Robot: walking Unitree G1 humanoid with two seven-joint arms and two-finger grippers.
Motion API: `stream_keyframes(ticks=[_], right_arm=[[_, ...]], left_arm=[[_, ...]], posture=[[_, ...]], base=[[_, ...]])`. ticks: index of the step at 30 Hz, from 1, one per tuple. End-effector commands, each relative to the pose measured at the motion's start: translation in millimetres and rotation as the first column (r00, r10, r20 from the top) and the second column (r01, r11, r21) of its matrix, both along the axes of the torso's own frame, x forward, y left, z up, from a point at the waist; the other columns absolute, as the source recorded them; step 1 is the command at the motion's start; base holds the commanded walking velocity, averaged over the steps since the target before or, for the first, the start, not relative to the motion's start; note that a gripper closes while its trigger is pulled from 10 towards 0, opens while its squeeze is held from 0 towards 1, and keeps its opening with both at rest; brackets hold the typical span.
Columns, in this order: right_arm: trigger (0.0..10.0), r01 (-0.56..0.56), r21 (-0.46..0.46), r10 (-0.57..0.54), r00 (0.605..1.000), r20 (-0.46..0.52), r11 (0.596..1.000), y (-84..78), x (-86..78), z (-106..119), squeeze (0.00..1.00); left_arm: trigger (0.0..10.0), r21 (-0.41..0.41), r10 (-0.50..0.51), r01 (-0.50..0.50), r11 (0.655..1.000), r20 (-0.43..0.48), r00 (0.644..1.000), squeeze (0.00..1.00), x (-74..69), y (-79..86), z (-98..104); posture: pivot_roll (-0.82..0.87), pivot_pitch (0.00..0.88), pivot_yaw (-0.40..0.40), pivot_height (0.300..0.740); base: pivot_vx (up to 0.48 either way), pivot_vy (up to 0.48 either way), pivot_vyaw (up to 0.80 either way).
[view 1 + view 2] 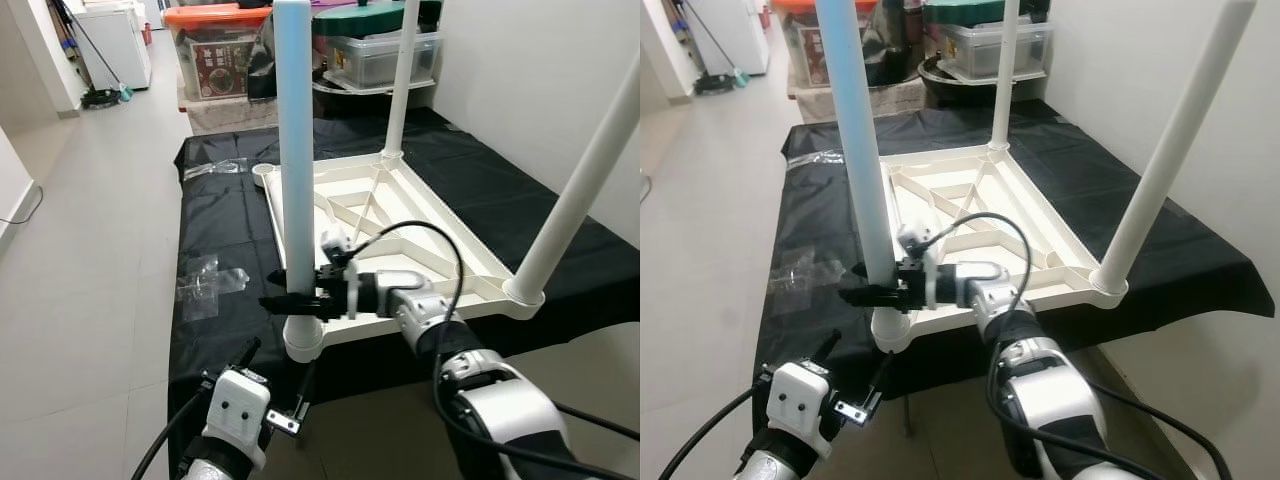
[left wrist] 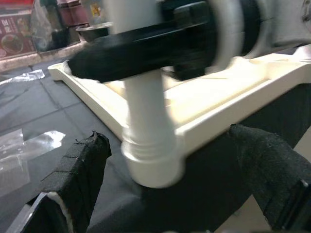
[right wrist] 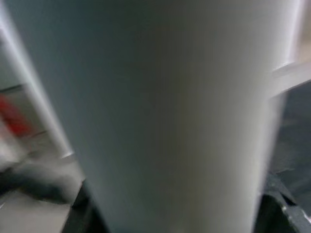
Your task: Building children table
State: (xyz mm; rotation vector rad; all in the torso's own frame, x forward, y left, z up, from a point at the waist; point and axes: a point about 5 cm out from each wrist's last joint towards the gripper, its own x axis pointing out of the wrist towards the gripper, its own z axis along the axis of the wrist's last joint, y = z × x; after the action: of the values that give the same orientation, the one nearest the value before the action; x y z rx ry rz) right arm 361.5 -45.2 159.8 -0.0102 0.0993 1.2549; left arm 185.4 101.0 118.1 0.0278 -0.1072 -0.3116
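At the near left, low beside the black-draped bench, the left gripper [image 2: 165, 194] hangs with its padded fingers [image 2: 80, 170] apart, pointed at the corner socket [image 1: 302, 340] and holding nothing. Just right of it the light blue leg [image 1: 293, 150] stands upright in that socket, at the near left corner of the upturned white tabletop [image 1: 400, 235]. The right gripper [image 1: 300, 298] is clamped around the leg just above the socket.

The leg looks seated but perhaps not tightened. To do this well, I would keep it plumb, turn it in short strokes about its own axis, and avoid side force that could slide the tabletop across the black cloth [image 1: 215, 225].

Two white legs [image 1: 400, 75] stand at the far and near right corners, while the far left socket [image 1: 264, 171] looks open.

Far behind, an orange-lidded bin [image 1: 215, 45] holds printed packaging, and a clear tub [image 1: 385, 60] shows contents I cannot make out.
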Motion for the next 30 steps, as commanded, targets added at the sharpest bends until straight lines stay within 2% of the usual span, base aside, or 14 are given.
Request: stream_keyframes(ticks=[1, 6, 9, 10, 12, 13, 15, 18, 20, 22, 23, 28, 29, 30], right_arm=[[0.0, 0.193, -0.052, -0.193, 0.981, -0.002, 0.98, -6.5, 6.1, -12.3, 0.0], [0.0, 0.438, -0.073, -0.439, 0.898, 0.005, 0.896, -20.7, 16.5, -16.2, 0.0], [0.0, 0.75, -0.073, -0.753, 0.658, -0.017, 0.657, -48.2, 25.3, -22.8, 0.0], [0.0, 0.867, -0.069, -0.869, 0.492, -0.045, 0.494, -62.1, 25.5, -27.1, 0.0], [0.0, 0.867, -0.069, -0.869, 0.492, -0.045, 0.494, -62.1, 25.5, -27.1, 0.0], [0.0, 0.945, -0.046, -0.944, 0.32, -0.084, 0.324, -73.5, 21.8, -30.3, 0.0], [0.0, 0.984, -0.036, -0.974, 0.169, -0.152, 0.177, -67.5, 9.0, -38.1, 0.0], [0.0, 0.984, -0.036, -0.974, 0.169, -0.152, 0.177, -67.5, 9.0, -38.1, 0.0], [10.0, 0.97, -0.015, -0.956, 0.236, -0.173, 0.243, -42.3, 6.3, -38.7, 0.0], [10.0, 0.963, -0.007, -0.949, 0.263, -0.172, 0.269, -38.0, 7.1, -37.9, 0.0], [10.0, 0.949, 0.024, -0.936, 0.315, -0.159, 0.315, -32.4, 8.4, -34.1, 1.0], [10.0, 0.929, 0.098, -0.923, 0.367, -0.112, 0.357, -28.3, 11.8, -20.2, 1.0], [10.0, 0.913, 0.118, -0.906, 0.404, -0.128, 0.39, -27.8, 12.3, -17.3, 0.0], [10.0, 0.9, 0.133, -0.891, 0.431, -0.142, 0.415, -27.4, 12.6, -15.6, 0.0]], left_arm=[[10.0, 0.005, 0.005, -0.005, 1.0, -0.015, 1.0, 0.0, -1.4, -0.2, -3.6], [10.0, 0.006, 0.004, -0.004, 1.0, -0.017, 1.0, 0.0, -1.3, -0.2, -4.2], [10.0, 0.007, 0.001, -0.001, 1.0, -0.019, 1.0, 0.0, -1.1, -0.1, -5.0], [10.0, 0.007, -0.001, 0.001, 1.0, -0.02, 1.0, 0.0, -1.0, 0.2, -5.3], [10.0, 0.007, -0.001, 0.001, 1.0, -0.02, 1.0, 0.0, -1.0, 0.2, -5.3], [10.0, 0.008, -0.002, 0.002, 1.0, -0.021, 1.0, 0.0, -1.1, 0.2, -5.7], [10.0, 0.01, -0.002, 0.003, 1.0, -0.021, 1.0, 0.0, -1.5, 0.2, -6.1], [10.0, 0.01, -0.002, 0.003, 1.0, -0.021, 1.0, 0.0, -1.5, 0.2, -6.1], [10.0, 0.011, -0.004, 0.004, 1.0, -0.021, 1.0, 0.0, -1.5, -0.4, -6.3], [10.0, 0.011, -0.004, 0.005, 1.0, -0.02, 1.0, 0.0, -1.5, -0.5, -6.3], [10.0, 0.011, -0.004, 0.005, 1.0, -0.021, 1.0, 0.0, -1.6, -0.8, -6.5], [10.0, 0.011, -0.006, 0.006, 1.0, -0.022, 1.0, 0.0, -1.6, -1.2, -6.8], [10.0, 0.011, -0.006, 0.006, 1.0, -0.022, 1.0, 0.0, -1.6, -1.3, -6.8], [10.0, 0.011, -0.006, 0.006, 1.0, -0.022, 1.0, 0.0, -1.6, -1.4, -6.8]], posture=[[0.07, 0.0, -0.015, 0.74], [0.06, 0.0, -0.011, 0.74], [0.06, 0.0, -0.006, 0.74], [0.05, 0.0, -0.005, 0.74], [0.05, 0.0, -0.005, 0.74], [0.05, 0.0, -0.006, 0.74], [0.05, 0.0, -0.006, 0.74], [0.05, 0.0, -0.006, 0.74], [0.06, 0.0, -0.007, 0.74], [0.06, 0.0, -0.007, 0.74], [0.06, 0.0, -0.01, 0.74], [0.06, 0.0, -0.01, 0.74], [0.06, 0.0, -0.01, 0.74], [0.06, 0.0, -0.01, 0.74]], base=[[0.0, 0.0, 0.0], [0.0, 0.0, 0.0], [0.0, 0.0, 0.0], [0.0, 0.0, 0.0], [0.0, 0.0, 0.0], [0.0, 0.0, 0.0], [0.0, 0.0, 0.0], [0.0, 0.0, 0.0], [0.0, 0.0, 0.0], [0.0, 0.0, 0.0], [0.0, 0.0, 0.0], [0.0, 0.0, 0.0], [0.0, 0.0, 0.0], [0.0, 0.0, 0.0]])
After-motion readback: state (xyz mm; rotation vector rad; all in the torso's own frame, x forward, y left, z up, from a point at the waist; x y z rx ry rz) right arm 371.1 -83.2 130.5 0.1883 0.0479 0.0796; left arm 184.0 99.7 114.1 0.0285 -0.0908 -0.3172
